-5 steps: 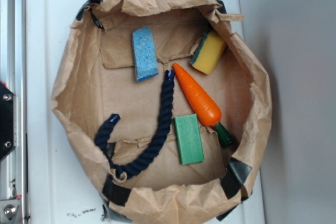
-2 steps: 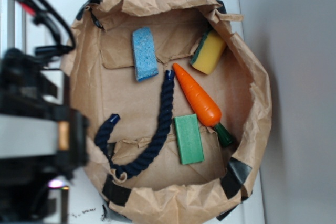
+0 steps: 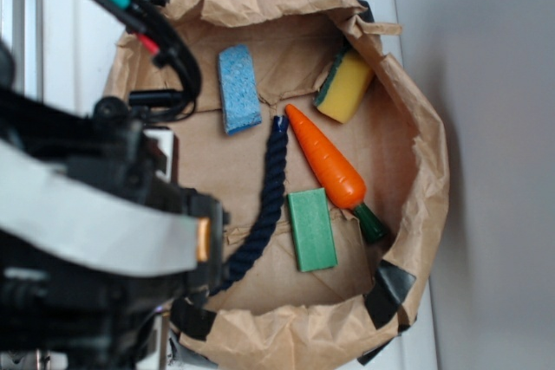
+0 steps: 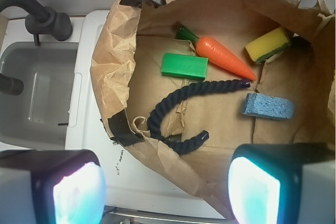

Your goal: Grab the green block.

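the green block (image 3: 312, 230) lies flat on the floor of the open paper bag (image 3: 416, 136), near its lower right in the exterior view, with the carrot (image 3: 326, 160) just beside it, the carrot's dark stem close to the block's corner. a navy rope handle (image 3: 264, 214) curves past the block's other side, and a blue sponge (image 3: 239, 88) and a yellow sponge (image 3: 345, 86) sit further off at the far end. the gripper (image 4: 165, 190) is spread wide, its two fingers (image 4: 79, 195) at the bottom corners of the wrist view with nothing between them, above the bag's near edge and well apart from the block. the grab looks barely begun: the approach, descent and closing are all left. compared with a moment earlier, the arm has pushed further over the bag and now hides the rope's lower loop; the objects have not moved.
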